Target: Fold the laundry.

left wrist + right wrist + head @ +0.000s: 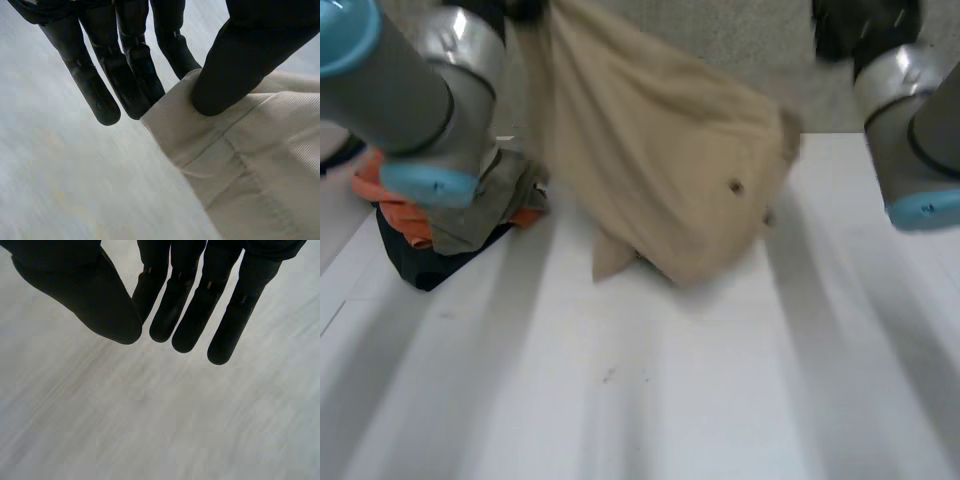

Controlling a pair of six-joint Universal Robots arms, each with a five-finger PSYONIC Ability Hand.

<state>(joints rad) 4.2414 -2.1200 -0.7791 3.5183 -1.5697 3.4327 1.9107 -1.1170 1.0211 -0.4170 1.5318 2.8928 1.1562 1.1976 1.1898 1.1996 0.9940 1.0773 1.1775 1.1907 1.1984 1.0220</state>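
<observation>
The beige garment (pixel 660 170) runs off the head view's top edge. The left arm (pixel 400 90) half hides the clothes pile (pixel 470 228).

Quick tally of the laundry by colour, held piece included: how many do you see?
Beige: 1, the beige garment, pinched by the left hand
Orange: 1, the orange cloth in the pile
Olive: 1, the olive cloth in the pile
Black: 1, the black cloth under them
Total: 4

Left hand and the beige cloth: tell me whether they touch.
Touching. The left wrist view shows the thumb of the left hand pressed on a hemmed corner of the cloth, pinching it against the fingers.
</observation>
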